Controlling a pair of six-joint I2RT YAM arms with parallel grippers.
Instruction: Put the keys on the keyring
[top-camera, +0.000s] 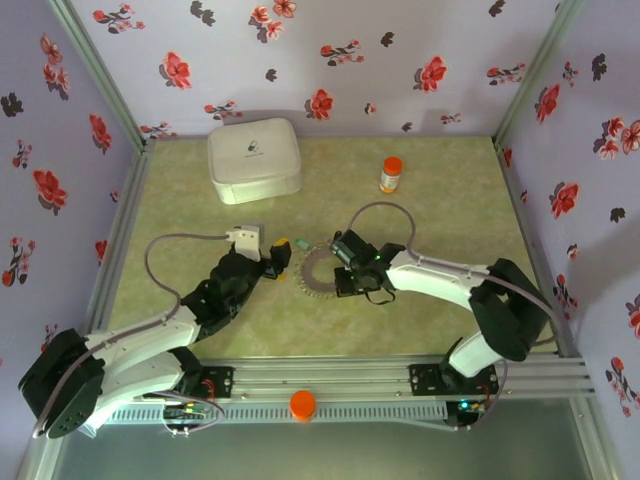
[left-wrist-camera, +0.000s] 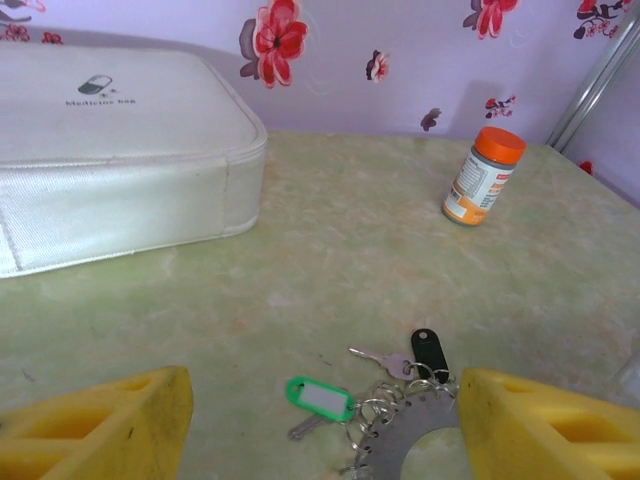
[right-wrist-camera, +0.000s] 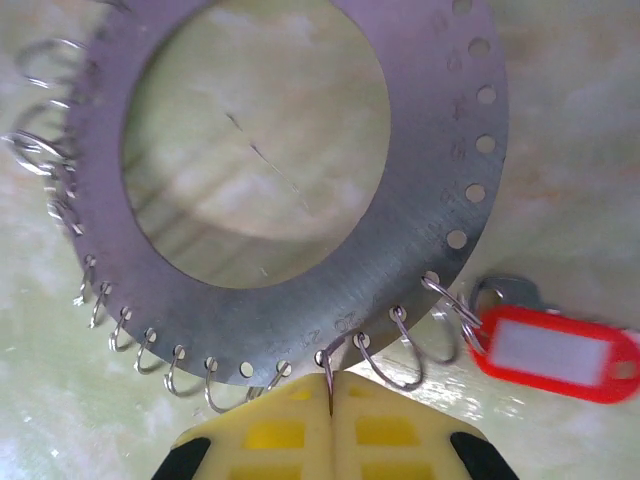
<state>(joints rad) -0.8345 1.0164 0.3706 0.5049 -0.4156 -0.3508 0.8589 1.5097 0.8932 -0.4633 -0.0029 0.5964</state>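
Your worktop (top-camera: 450, 200) is a pale green, marbled sheet. It is boxed in by lilac walls (top-camera: 400, 60) printed with red and dark flowers, with metal posts in the corners. A white case (top-camera: 254, 158) sits at the back left. An orange-capped bottle (top-camera: 390, 174) stands upright at the back right, well apart from everything else. The keyring (top-camera: 308, 272) lies flat near the middle, between your two arms. It is a grey metal band punched with holes, with small wire loops hanging from its outer edge.

Your right gripper (right-wrist-camera: 330, 390) is pressed together at the band's outer edge, with one wire loop (right-wrist-camera: 326, 368) caught in the seam between its pads. Just beside it, a red-tagged key (right-wrist-camera: 555, 352) hangs from another loop. The tag covers most of that key, so you see only part of its head.

Your left gripper (left-wrist-camera: 322, 378) is spread wide and holds nothing. A green-tagged key (left-wrist-camera: 320, 398), a black tag (left-wrist-camera: 428, 350) and a silver key (left-wrist-camera: 375, 357) lie bunched ahead of it at the keyring's edge. From that wrist the band is cut off by the frame and by one yellow finger, and you cannot tell which loops those keys hang on.
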